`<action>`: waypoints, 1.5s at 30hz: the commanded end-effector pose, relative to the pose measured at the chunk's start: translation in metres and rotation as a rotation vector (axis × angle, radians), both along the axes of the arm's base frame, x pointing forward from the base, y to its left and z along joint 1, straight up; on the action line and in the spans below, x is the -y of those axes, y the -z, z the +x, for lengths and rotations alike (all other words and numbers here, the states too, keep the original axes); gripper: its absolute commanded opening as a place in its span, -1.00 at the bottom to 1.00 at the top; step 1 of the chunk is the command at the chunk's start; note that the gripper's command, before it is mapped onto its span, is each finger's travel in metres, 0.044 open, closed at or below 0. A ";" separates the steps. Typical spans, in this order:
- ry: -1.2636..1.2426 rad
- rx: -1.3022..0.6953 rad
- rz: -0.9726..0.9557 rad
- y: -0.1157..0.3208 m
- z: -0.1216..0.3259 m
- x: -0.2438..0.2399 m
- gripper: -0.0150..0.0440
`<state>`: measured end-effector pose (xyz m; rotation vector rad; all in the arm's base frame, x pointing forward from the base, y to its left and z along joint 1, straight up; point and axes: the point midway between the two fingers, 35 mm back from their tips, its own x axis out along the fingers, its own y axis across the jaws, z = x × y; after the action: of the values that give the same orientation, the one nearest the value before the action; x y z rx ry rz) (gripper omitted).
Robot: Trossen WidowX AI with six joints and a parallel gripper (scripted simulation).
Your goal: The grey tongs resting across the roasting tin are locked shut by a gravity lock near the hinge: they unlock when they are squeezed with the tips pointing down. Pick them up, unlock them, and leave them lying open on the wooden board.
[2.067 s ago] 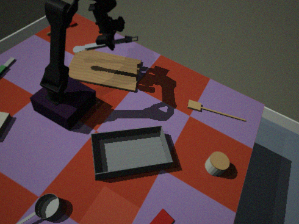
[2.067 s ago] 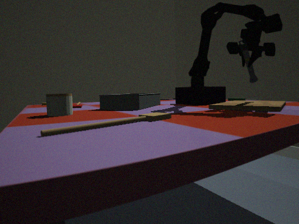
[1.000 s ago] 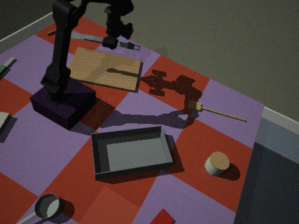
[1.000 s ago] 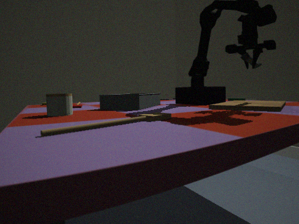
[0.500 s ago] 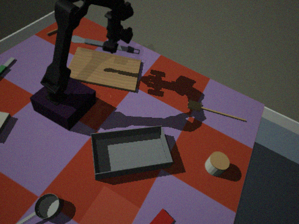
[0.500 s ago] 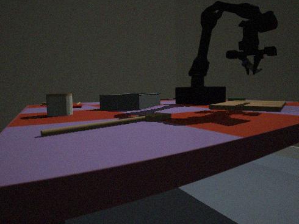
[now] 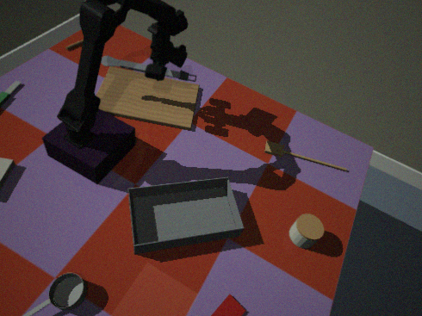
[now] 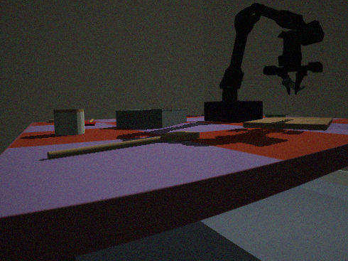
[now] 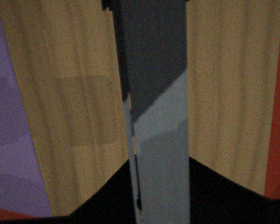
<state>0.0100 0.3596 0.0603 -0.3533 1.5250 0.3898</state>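
The small black parallel-jaw gripper (image 7: 156,74) (image 8: 292,93) points down with its fingers mostly closed, clamped on the long grey metal tongs (image 7: 176,74) (image 8: 286,82) (image 9: 162,165); the tongs are up in the air, well above the table, and pass crosswise between the fingers, their long axis roughly level, with the rounded end to one side of the grip and the end with the wire loop to the other; whether they are unlocked cannot be told, though the two arms look close together.

Below them lies the flat rectangular light-brown wooden board (image 7: 152,100) (image 8: 287,123) (image 9: 75,125); in the wrist view its grain runs behind the tongs, nearly along their length; this is the relation the coming move turns on, since the tongs seem to need lowering straight enough to land wholly on the wood, and a release too near an edge could let one end tip off.

Farther out, the open dark-grey rectangular roasting tin (image 7: 194,219) (image 8: 139,119) stands apart, the tongs no longer across it; no brand, label or writing can be read on anything.
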 end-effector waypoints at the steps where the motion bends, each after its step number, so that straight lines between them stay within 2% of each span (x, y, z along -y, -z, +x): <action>1: -0.003 -0.007 0.005 0.007 -0.001 -0.001 -1.00; 38: -0.003 -0.007 0.004 0.060 -0.001 0.003 -1.00; 45: 0.000 0.000 -0.002 0.059 0.000 0.004 -0.38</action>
<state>0.0099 0.3554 0.0015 -0.3549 1.5254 0.3883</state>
